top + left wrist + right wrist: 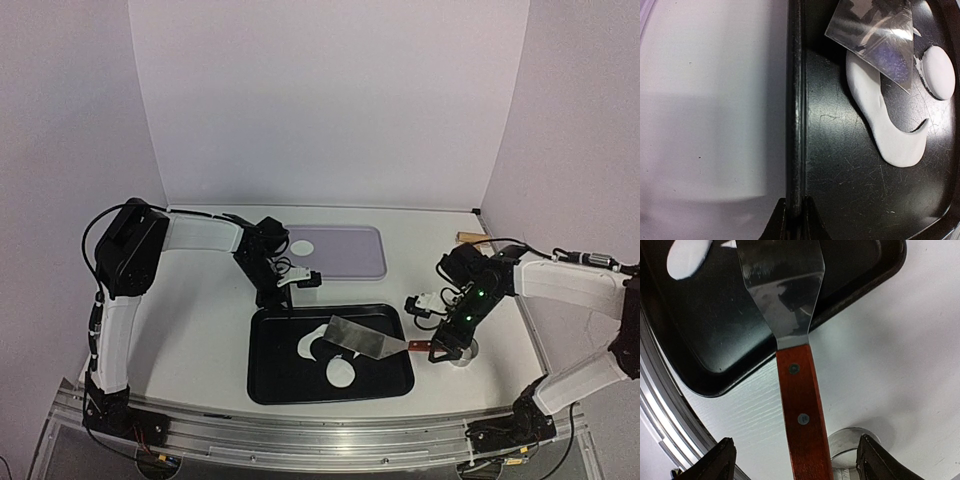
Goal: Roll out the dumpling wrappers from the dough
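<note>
**Colleague:** Panel A, overhead. Where is the dough?

**Operator:** I see the dough [890, 135] as a white crescent with a round cut-out in one edge. It lies flat on the floor of the black baking tray [270, 385]. One dumpling wrapper [939, 72], a neat round disc, lies just beside the crescent in the same tray. A second wrapper [300, 247] sits on the lavender tray [360, 262], farther back on the table [200, 330].

**Colleague:** Panel B, left wrist. What is the state of the hand?

**Operator:** My left gripper [793, 220] is closed on the rim of the black baking tray, at the far edge near its left corner. One fingertip is on the table side of the rim and the other on the tray side, with the rim pinched between them.

**Colleague:** Panel C, right wrist?

**Operator:** My right gripper [795, 460] stands wide open. The wooden handle of the spatula [795, 370] runs between the fingers [722, 460], and I see clear space on both sides, so neither visible fingertip touches it. The steel blade crosses the tray's right rim and covers part of the crescent. I cannot tell whether it rests on the dough. A metal ring [850, 445] stands on the table just beside the handle's end.
</note>
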### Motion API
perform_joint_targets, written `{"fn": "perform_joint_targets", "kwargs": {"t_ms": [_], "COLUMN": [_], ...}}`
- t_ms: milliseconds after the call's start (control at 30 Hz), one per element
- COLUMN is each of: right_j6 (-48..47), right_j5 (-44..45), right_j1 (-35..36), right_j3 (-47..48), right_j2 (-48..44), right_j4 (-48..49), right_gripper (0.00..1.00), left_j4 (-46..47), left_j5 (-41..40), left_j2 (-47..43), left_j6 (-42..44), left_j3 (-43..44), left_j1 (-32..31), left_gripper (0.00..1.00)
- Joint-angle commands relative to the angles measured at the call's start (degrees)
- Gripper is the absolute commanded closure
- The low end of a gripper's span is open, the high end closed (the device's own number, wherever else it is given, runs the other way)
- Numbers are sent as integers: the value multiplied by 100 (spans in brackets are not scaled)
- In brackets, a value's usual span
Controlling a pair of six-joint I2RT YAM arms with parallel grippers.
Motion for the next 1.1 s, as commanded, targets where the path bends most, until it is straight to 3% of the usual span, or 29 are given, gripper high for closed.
{"fn": "perform_joint_targets", "kwargs": {"t_ms": [0, 167, 500, 533, 633, 700, 867, 1067], "right_j6": [-348, -389, -451, -453, -445, -436, -596, -1350], "right_j5": [355, 550, 593, 591, 544, 508, 456, 626], "right_j1": [-5, 2, 0, 0, -3, 4, 93, 165], "right_j3": [-359, -429, -397, -370, -239, -115, 447, 1232], "right_j2": [-19, -97, 215, 248, 258, 213, -98, -654], "right_j4": [117, 385, 592, 592, 584, 567, 54, -1048], "right_gripper": [25, 34, 42, 45, 71, 82, 99, 100], "left_j4": [130, 90, 45, 38, 23, 16, -7, -69], "left_j5": [-224, -197, -200, -204, -214, -220, -332, -390], "left_j2": [-20, 26, 33, 31, 26, 30, 42, 59], "left_j6": [440, 438, 437, 440, 460, 475, 532, 598], "left_j3": [200, 259, 292, 293, 295, 303, 369, 407], "left_j1": [-1, -4, -2, -2, -2, -2, -2, 2], "left_gripper": [100, 100, 100, 100, 100, 100, 100, 100]}}
